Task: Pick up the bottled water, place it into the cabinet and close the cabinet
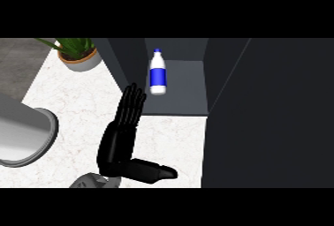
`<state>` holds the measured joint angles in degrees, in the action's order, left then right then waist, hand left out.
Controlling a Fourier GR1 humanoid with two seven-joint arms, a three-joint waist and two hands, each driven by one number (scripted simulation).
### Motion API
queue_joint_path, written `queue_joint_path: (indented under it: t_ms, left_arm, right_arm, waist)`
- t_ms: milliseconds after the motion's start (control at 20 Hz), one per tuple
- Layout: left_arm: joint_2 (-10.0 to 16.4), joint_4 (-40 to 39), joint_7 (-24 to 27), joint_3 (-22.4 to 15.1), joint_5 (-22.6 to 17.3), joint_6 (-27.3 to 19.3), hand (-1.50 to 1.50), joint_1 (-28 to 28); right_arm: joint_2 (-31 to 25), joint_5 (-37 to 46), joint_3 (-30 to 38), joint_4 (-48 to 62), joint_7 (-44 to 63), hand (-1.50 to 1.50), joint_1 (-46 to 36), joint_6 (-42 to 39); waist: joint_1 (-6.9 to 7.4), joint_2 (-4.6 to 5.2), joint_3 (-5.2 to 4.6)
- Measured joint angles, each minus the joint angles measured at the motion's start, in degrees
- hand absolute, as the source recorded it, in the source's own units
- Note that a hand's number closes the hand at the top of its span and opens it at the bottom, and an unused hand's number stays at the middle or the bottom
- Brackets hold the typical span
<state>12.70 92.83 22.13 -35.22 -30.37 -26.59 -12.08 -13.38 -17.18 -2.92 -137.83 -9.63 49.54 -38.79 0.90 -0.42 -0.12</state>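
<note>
The bottled water [158, 73], white with a blue label and a blue cap, rests on the grey floor of the open cabinet [183, 103] at the back of the counter. My left hand [120, 137] lies over the counter in front of the cabinet's left side. Its fingers [132, 99] are straight and point towards the cabinet, its thumb sticks out to the right, and it holds nothing. The fingertips end just left of and below the bottle, apart from it. The cabinet's dark door [267, 119] stands open at the right and fills that side. My right hand does not show.
A potted green plant [78, 55] stands at the back left of the white marbled counter [72, 101]. A large grey round vessel [26, 132] sits at the left edge. The open door blocks the whole right side.
</note>
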Motion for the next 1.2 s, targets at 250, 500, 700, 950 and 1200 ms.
queue_joint_path:
  t_ms: [250,500,700,950,1200]
  left_arm:
    - [3.9,6.6,1.2,0.0,0.1,0.7,-1.5,7.4]
    - [7.0,10.8,1.8,1.2,-0.2,1.5,-1.5,11.9]
    - [9.3,13.6,2.9,2.7,-1.2,3.1,-1.5,15.5]
    - [11.1,16.2,4.5,4.7,-2.4,4.5,-1.5,19.6]
    - [13.9,18.5,5.2,7.0,-4.1,6.6,-1.5,23.3]
  right_arm:
    - [-1.2,1.2,-7.0,-0.4,2.7,1.5,0.4,-1.0]
    - [-0.2,4.2,-15.2,-0.9,5.9,1.5,-1.7,0.5]
    - [1.2,9.8,-21.3,-2.5,8.2,1.5,-3.1,2.6]
    - [3.3,17.3,-27.2,-4.4,13.8,1.5,-5.8,6.8]
    - [4.9,19.3,-30.1,-4.4,18.6,1.5,-11.9,9.1]
  waist:
    - [-0.25,0.01,-0.03]
    - [-0.32,0.0,-0.1]
    - [-0.56,-0.12,-0.16]
    - [-0.35,-0.15,-0.2]
    - [0.23,-0.26,-0.28]
